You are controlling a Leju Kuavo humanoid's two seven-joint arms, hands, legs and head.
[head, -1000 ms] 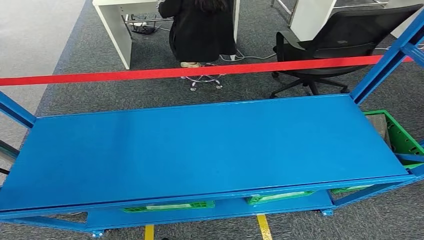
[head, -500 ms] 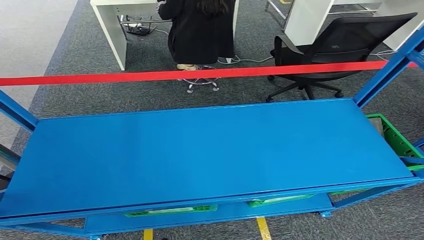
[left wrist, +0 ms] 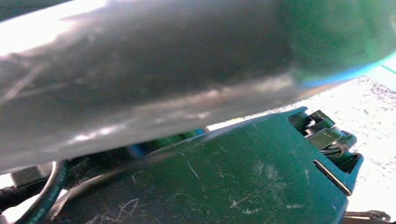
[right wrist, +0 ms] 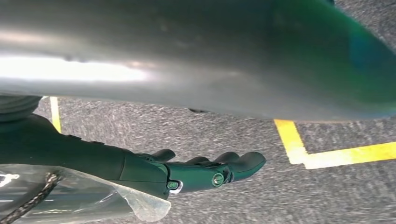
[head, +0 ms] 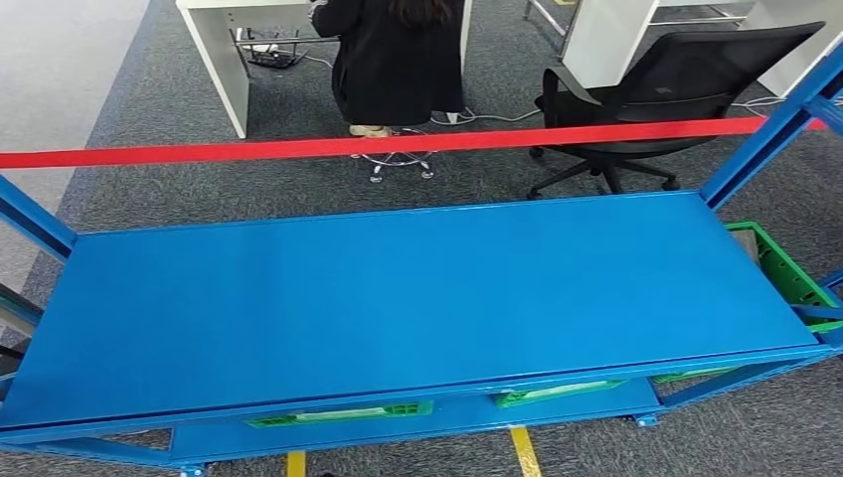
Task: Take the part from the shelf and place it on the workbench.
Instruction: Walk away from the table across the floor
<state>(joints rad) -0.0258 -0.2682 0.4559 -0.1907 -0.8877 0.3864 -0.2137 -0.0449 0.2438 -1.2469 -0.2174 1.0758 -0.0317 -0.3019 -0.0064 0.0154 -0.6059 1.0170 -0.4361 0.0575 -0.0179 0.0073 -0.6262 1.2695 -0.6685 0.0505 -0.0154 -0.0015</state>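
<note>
A blue metal shelf stands right in front of me, and its top board is bare. Under that board, green crates sit on the lower level with pale labels on their fronts and their contents hidden. Another green crate stands at the shelf's right end. My right hand hangs over the grey carpet with its fingers stretched out and nothing in them. In the left wrist view, my left hand is seen from behind its dark cover, and its fingers are mostly hidden.
A red barrier tape runs across behind the shelf. Beyond it a person in black sits at a white desk, beside a black office chair. Yellow floor lines run under the shelf's front.
The whole head picture has shifted slightly, so the camera has moved. Nothing on the shelf has changed.
</note>
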